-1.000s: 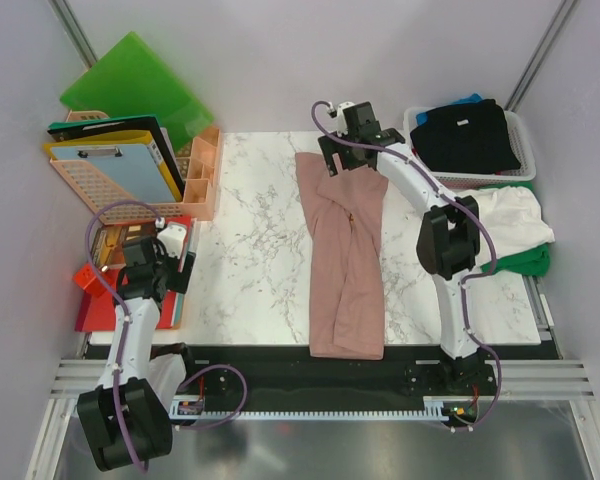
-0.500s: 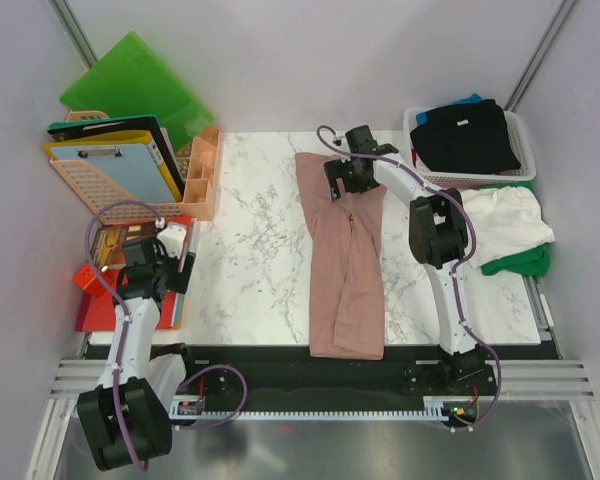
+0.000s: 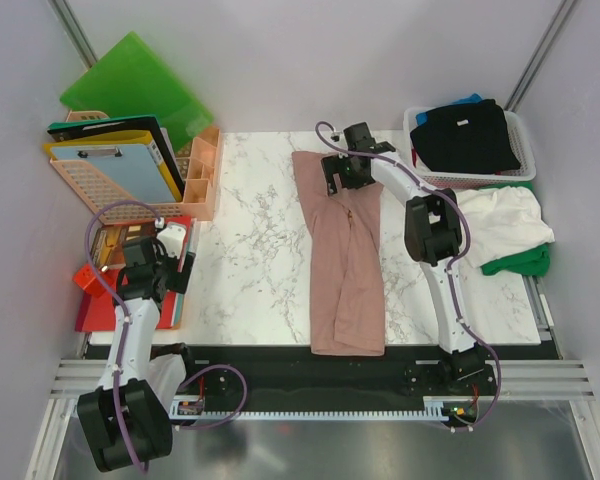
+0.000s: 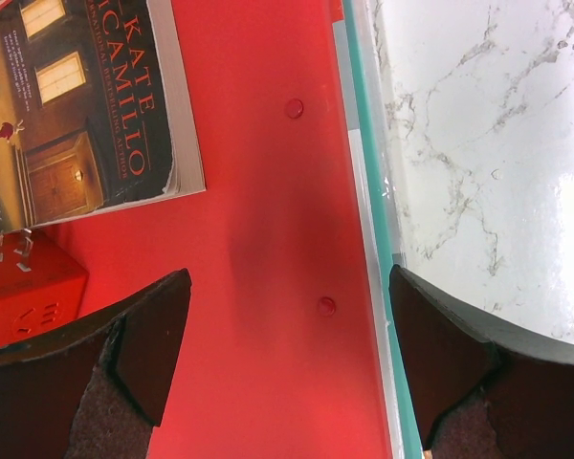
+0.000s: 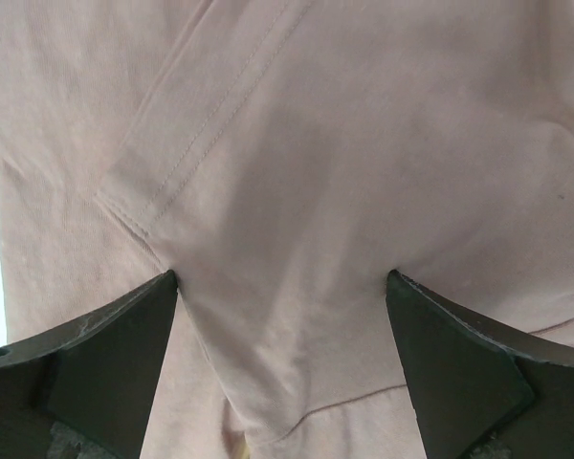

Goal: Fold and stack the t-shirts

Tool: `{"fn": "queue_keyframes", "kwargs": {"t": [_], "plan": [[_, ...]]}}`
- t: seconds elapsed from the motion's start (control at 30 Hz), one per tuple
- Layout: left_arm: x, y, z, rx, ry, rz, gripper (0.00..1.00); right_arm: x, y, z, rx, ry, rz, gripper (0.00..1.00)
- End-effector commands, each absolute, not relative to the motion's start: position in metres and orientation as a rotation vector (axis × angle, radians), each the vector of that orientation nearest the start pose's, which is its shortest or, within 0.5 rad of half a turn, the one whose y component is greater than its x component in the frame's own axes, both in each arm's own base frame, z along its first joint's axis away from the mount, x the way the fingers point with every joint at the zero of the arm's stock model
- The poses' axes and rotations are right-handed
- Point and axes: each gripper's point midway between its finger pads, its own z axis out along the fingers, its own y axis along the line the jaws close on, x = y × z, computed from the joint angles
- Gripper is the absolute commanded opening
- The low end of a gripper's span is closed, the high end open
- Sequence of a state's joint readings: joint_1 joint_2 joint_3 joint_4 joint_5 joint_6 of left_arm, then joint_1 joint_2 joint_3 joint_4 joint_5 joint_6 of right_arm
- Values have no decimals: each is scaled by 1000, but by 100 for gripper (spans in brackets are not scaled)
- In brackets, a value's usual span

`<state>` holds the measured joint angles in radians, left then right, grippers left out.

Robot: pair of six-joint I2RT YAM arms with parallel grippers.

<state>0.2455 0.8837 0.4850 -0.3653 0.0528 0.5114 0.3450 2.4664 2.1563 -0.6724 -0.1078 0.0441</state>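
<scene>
Pink shirt (image 3: 347, 255) lay on the marble table (image 3: 250, 240), right of its middle. It was folded lengthwise into a long strip running from the table's far edge to its near edge. Right gripper (image 3: 342, 180) was over the strip's far end, jaws spread wide with nothing between them. Right wrist view: right gripper (image 5: 279, 277) was low over the pink cloth (image 5: 297, 143), a stitched sleeve hem showing; touching or not, can't tell.

Left gripper (image 3: 152, 250) was over the books on the table's left end, also wide apart and holding nothing. Left wrist view: left gripper (image 4: 289, 277) was above a red folder (image 4: 268, 191), with a book (image 4: 77, 105) lying on it and the bare marble tabletop at the frame's right.

A basket (image 3: 525, 150) stood on the table's far right corner with a black shirt (image 3: 470, 135) on top and a bit of blue shirt (image 3: 467, 100) behind it. A white shirt (image 3: 505, 215) was heaped at the table's right edge, with a green shirt (image 3: 520, 262) partly under it. A green folder (image 3: 135, 85) leaned off the table's far left corner.
</scene>
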Motion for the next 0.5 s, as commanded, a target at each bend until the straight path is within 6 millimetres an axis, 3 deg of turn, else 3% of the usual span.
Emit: {"fn": "queue_keyframes", "kwargs": {"t": [0.0, 0.47], "plan": [[249, 80, 88, 366, 2301, 367, 91, 556, 228, 23, -406, 2511, 322, 98], [248, 75, 84, 354, 2322, 325, 91, 581, 242, 19, -386, 2426, 346, 98]]}}
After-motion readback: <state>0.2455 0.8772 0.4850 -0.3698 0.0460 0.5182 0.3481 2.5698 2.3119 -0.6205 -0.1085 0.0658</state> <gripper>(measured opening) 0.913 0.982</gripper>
